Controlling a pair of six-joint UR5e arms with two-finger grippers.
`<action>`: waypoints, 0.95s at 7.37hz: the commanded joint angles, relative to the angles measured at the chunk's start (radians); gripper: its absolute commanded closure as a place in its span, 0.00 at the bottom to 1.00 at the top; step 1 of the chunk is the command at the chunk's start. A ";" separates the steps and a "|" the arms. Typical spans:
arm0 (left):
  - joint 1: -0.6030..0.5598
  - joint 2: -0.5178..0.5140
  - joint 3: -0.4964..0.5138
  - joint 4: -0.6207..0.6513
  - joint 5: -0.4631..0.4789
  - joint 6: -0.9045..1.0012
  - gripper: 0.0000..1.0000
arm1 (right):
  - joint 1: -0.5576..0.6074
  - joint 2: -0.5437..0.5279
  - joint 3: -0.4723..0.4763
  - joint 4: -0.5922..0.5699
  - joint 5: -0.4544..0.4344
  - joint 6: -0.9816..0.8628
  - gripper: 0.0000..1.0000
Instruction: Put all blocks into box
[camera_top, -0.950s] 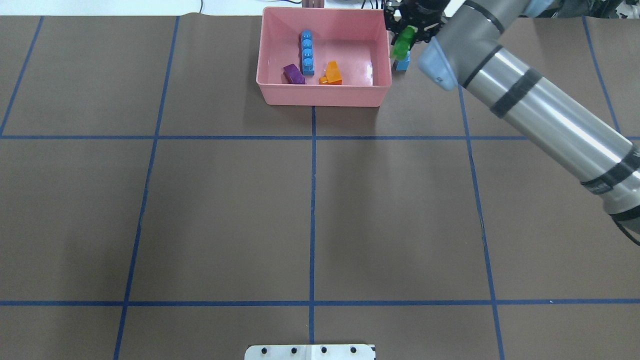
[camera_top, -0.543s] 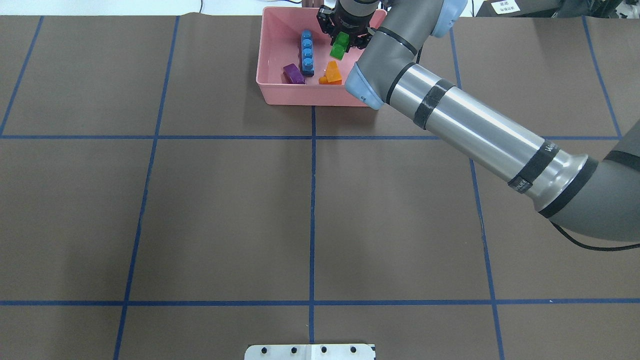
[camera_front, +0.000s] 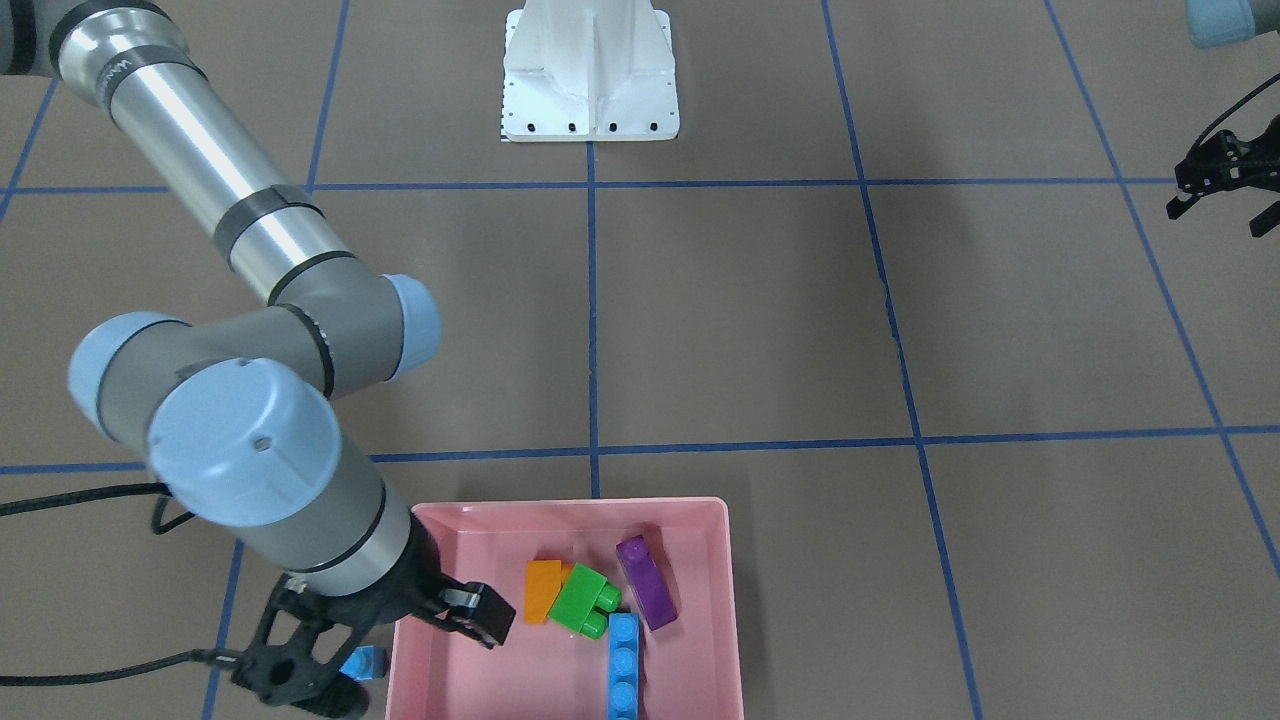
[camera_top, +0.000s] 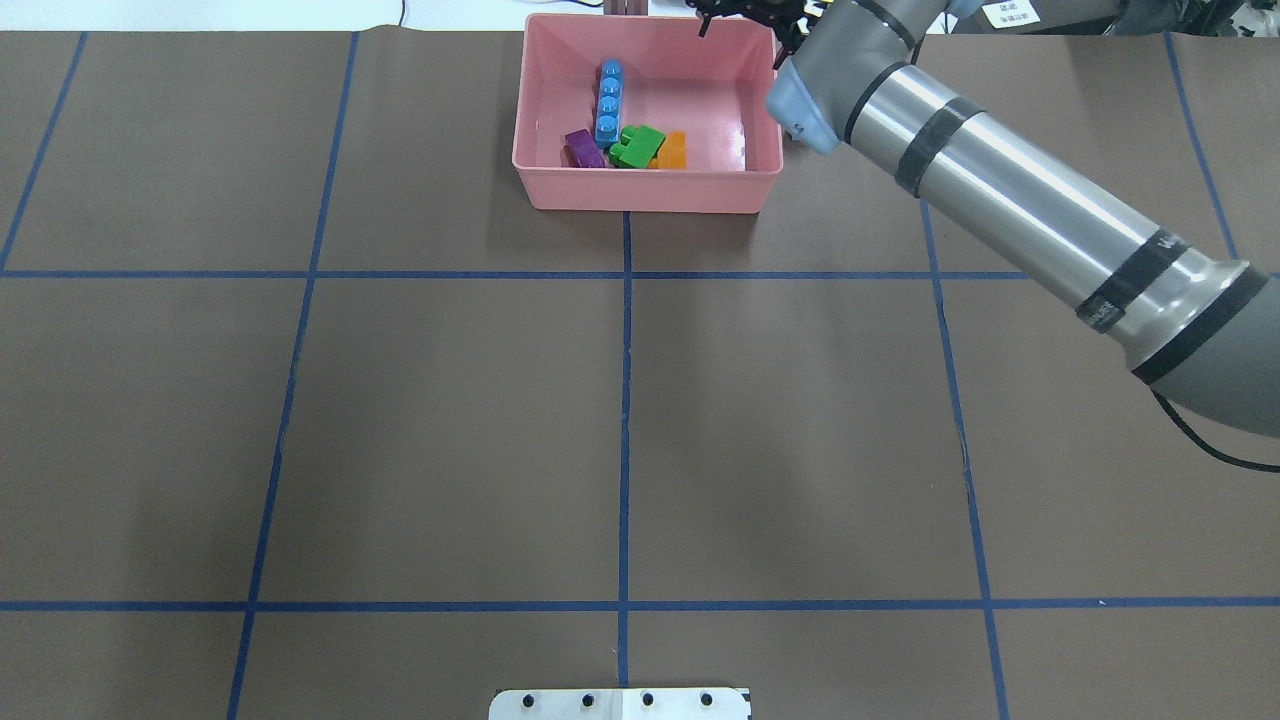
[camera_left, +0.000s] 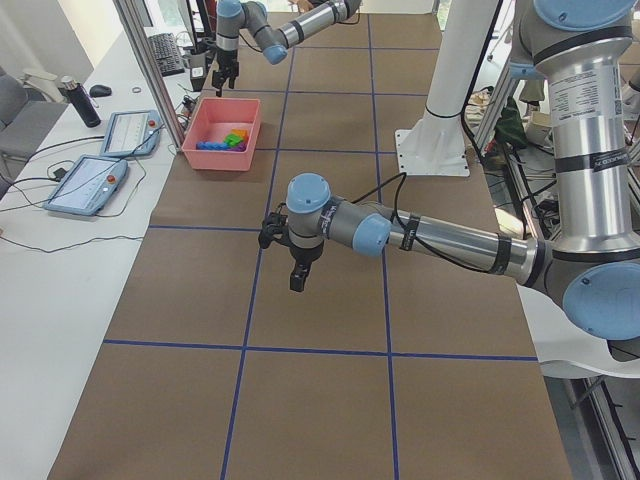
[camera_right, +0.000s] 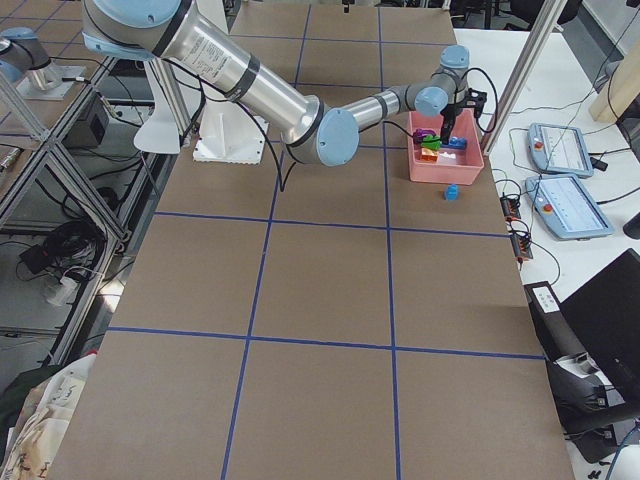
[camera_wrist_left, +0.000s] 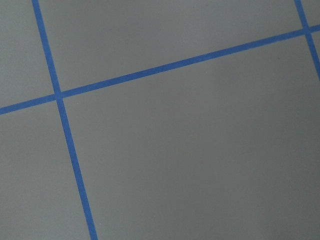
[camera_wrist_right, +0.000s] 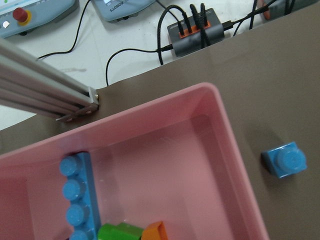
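Four studded plastic bricks lie inside the shallow pink rectangular plastic tray (camera_front: 560, 506): bright green (camera_front: 578, 600) touching sloped orange (camera_front: 542, 590), with long purple (camera_front: 647, 582) and long light-blue (camera_front: 624, 670) alongside. The tiny light-blue cube (camera_wrist_right: 284, 161) sits on the brown surface (camera_top: 450, 400) just outside the tray's wall. Over that wall hangs the right pincer (camera_front: 420, 650), spread wide and empty. The left pincer (camera_front: 1225, 205), also spread, hangs well apart from the tray.

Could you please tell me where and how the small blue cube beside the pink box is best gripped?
Grip the blue cube by two opposite flat side faces, coming straight down from above. It sits upright, stud up, clear of the box wall.
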 joint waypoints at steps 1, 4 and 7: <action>0.000 0.001 -0.002 0.000 0.000 0.000 0.00 | 0.074 -0.082 -0.024 0.001 0.025 -0.096 0.01; 0.000 -0.001 -0.011 0.000 0.000 0.000 0.00 | 0.030 -0.112 -0.076 0.013 0.017 -0.102 0.02; 0.000 -0.001 -0.014 0.000 0.000 0.000 0.00 | -0.024 -0.112 -0.125 0.091 -0.029 -0.069 0.03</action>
